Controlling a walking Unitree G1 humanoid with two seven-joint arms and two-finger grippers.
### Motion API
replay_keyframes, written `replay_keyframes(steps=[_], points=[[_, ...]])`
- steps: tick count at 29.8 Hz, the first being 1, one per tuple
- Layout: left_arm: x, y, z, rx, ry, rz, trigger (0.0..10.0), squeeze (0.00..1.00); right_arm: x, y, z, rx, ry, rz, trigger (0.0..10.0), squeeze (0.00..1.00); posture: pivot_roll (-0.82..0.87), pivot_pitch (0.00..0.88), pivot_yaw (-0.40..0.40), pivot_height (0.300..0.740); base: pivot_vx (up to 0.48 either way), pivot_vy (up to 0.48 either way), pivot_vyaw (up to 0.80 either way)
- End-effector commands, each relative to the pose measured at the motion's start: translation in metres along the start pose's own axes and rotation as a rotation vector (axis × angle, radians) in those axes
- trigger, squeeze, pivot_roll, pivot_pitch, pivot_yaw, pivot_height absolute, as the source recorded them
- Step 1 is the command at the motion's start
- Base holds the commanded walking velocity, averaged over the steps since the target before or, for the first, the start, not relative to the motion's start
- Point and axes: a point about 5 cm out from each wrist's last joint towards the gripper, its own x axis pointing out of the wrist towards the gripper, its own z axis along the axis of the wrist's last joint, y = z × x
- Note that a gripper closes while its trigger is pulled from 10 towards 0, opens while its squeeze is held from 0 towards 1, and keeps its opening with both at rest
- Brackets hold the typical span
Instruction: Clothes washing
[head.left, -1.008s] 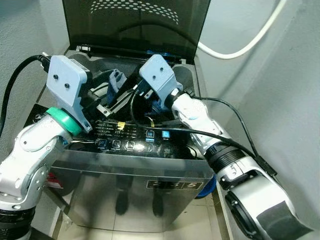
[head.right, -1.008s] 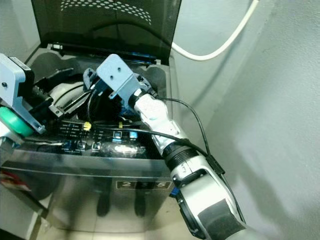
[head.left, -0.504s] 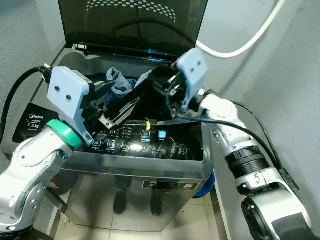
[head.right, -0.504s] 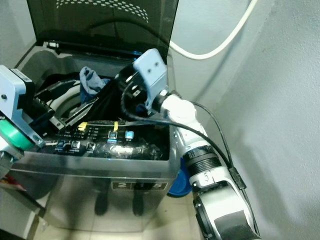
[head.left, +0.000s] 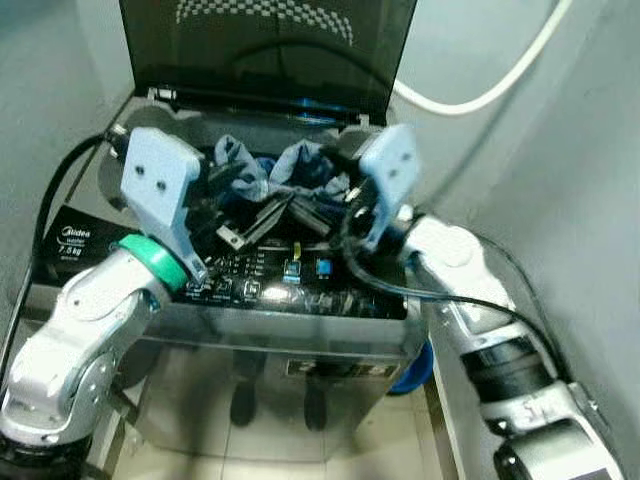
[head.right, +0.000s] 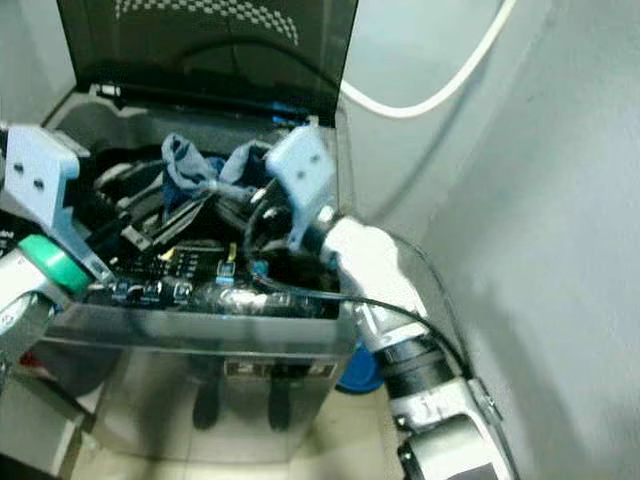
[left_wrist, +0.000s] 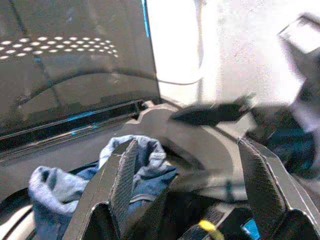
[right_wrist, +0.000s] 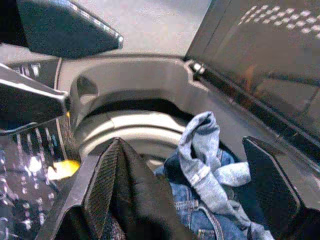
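Note:
Blue denim clothes (head.left: 280, 170) bulge out of the open top-loading washing machine (head.left: 280, 345), and a paler blue piece (right_wrist: 205, 150) lies on top of them. My left gripper (head.left: 258, 208) hovers over the left side of the drum opening, open, with the denim (left_wrist: 135, 160) just beyond its fingertips. My right gripper (head.left: 325, 205) reaches in from the right rim, facing the left one. It is open too, with a dark cloth (right_wrist: 142, 205) lying against one finger. The two grippers' fingers nearly meet over the clothes.
The dark lid (head.left: 260, 50) stands upright behind the drum. The control panel (head.left: 270, 272) with lit buttons runs along the front edge. A white hose (head.left: 480, 95) hangs on the wall at the right. Grey walls stand close on both sides, and a blue object (head.left: 410, 375) sits on the floor.
My right gripper moved right and slightly down to the right rim, and opened wider. The blue denim now sits higher in the opening. The camera shifted slightly.

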Motion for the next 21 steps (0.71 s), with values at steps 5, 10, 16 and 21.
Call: replay_keyframes(steps=[5, 10, 16, 21], points=[[0.001, -0.001, -0.003, -0.001, 0.027, 0.008, 10.0, 0.00, 0.023, 0.012, 0.001, -0.213, 0.067, 0.109, 10.0, 0.23, 0.15, 0.075, -0.025, 0.735, 0.000, 0.000, 0.00], [0.003, -0.006, -0.003, -0.002, 0.019, 0.003, 10.0, 0.00, 0.040, 0.013, 0.016, -0.603, 0.130, 0.380, 10.0, 0.00, 0.16, 0.068, -0.050, 0.735, 0.000, 0.000, 0.00], [-0.006, -0.003, -0.001, 0.008, 0.023, 0.033, 10.0, 0.00, 0.017, -0.002, 0.027, -0.457, 0.117, 0.535, 10.0, 0.00, 0.18, 0.064, -0.067, 0.735, 0.000, 0.000, 0.00], [-0.008, -0.004, -0.001, 0.011, 0.024, 0.034, 10.0, 0.00, 0.012, -0.020, 0.028, -0.365, 0.080, 0.448, 10.0, 0.00, 0.18, 0.053, -0.067, 0.735, 0.000, 0.000, 0.00]])
